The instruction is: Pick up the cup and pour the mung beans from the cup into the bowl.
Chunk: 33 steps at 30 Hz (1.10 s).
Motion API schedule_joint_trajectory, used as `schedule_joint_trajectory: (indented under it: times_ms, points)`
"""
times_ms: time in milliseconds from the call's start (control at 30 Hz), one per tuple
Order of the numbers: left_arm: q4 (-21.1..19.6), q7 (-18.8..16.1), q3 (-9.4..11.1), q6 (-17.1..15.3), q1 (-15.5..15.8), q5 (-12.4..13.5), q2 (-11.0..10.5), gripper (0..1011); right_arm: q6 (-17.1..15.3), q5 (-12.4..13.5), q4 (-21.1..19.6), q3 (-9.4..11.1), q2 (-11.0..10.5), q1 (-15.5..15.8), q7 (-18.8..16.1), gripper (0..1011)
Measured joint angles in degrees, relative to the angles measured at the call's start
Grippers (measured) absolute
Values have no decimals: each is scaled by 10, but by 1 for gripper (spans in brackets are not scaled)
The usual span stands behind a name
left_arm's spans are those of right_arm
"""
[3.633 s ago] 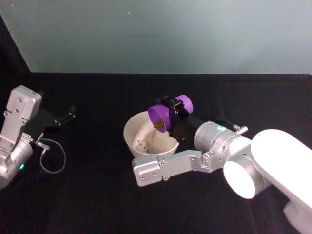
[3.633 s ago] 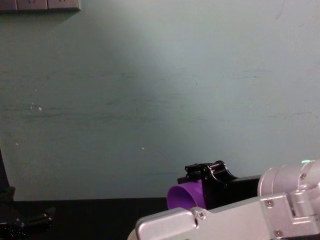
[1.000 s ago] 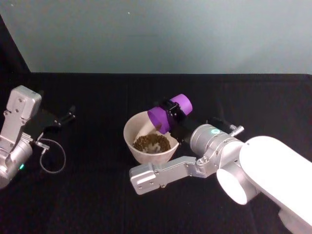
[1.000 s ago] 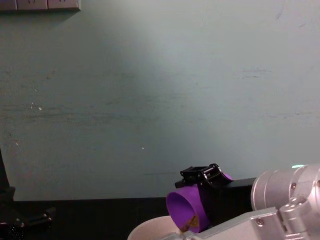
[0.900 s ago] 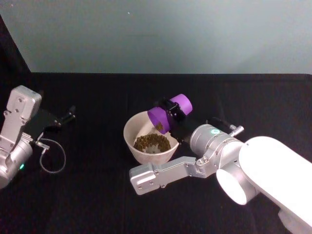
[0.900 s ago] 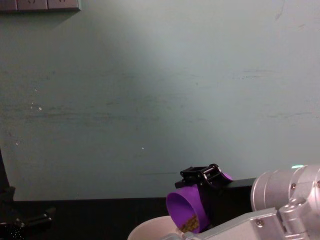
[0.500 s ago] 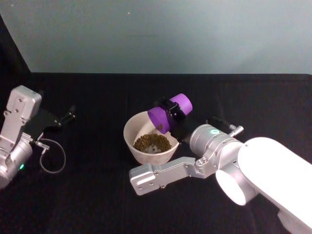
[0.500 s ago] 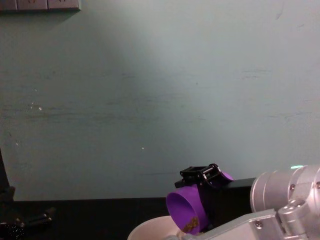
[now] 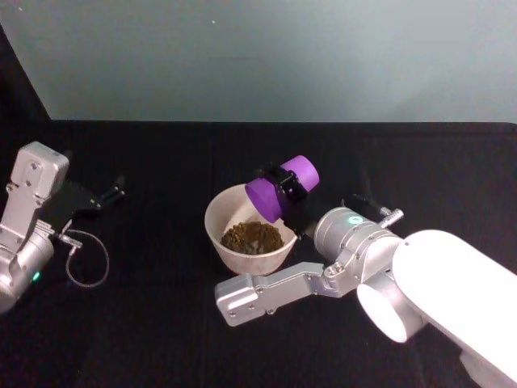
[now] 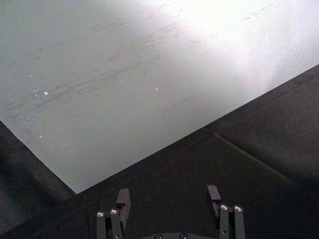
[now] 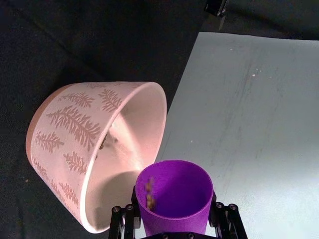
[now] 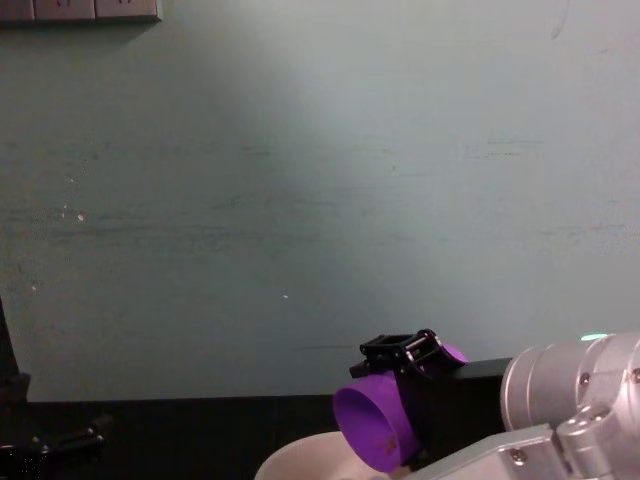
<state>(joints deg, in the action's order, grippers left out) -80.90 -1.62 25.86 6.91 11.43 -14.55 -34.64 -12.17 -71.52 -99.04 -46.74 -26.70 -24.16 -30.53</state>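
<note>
While the left gripper point(image 9: 109, 195) idles far left with fingers point(image 10: 123, 198) spread (nothing between them), bowl point(image 9: 216, 224) heaped with mung beans point(image 9: 252, 237), cup point(image 9: 280, 188) tipped above its rim, clamped between right gripper point(image 9: 284, 183) fingers.

Purple cup point(image 9: 279, 190), tipped mouth-down over the far right rim of the bowl point(image 9: 216, 232). Pale bowl with leaf pattern outside, upright on the black desk point(image 9: 161, 323). Mung beans point(image 9: 252, 237) heaped inside; a few grains clinging in the cup.
</note>
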Motion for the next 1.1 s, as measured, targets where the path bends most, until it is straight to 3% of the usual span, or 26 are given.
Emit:
schedule_joint_trajectory:
  times_ms: [200,633,833,1033,1100]
  points:
    - [0,0,0,0,0,0,0,1000,0,-13,-1,-6,-2,-3,-1,735]
    - [0,0,0,0,0,0,0,1000,5,-127,-8,-62,-19,-27,-9,735]
    - [0,0,0,0,0,0,0,1000,5,-153,-8,-71,-21,-32,-8,735]
    - [0,0,0,0,0,0,0,1000,7,-155,-10,-70,-21,-30,-7,735]
    - [0,0,0,0,0,0,0,1000,7,-141,-12,-62,-20,-25,0,735]
